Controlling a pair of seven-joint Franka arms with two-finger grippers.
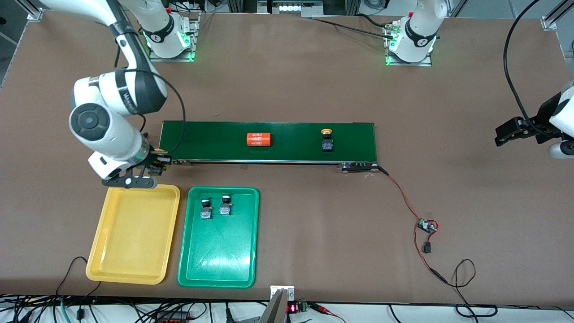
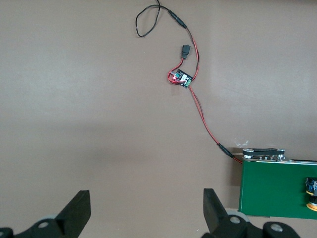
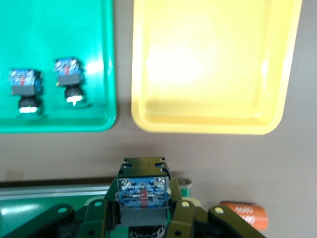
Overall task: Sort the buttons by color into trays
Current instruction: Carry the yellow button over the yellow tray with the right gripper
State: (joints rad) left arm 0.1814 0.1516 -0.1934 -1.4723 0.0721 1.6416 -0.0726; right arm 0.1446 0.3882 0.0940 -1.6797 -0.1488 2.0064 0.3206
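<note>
My right gripper (image 1: 154,165) is shut on a yellow-capped button (image 3: 141,192), over the table between the conveyor's end and the yellow tray's (image 1: 134,233) rim. The yellow tray is empty; it also shows in the right wrist view (image 3: 213,64). Two green buttons (image 1: 205,209) (image 1: 225,205) lie in the green tray (image 1: 219,255), also seen from the right wrist (image 3: 25,88) (image 3: 69,79). A second yellow button (image 1: 327,140) stands on the conveyor belt (image 1: 291,141). My left gripper (image 2: 146,213) is open and empty, waiting over bare table at the left arm's end (image 1: 504,133).
An orange cylinder marked 4680 (image 1: 259,139) lies on the belt. A red wire runs from the belt's end to a small circuit board (image 1: 426,225), which also shows in the left wrist view (image 2: 182,78). Cables hang along the table's near edge.
</note>
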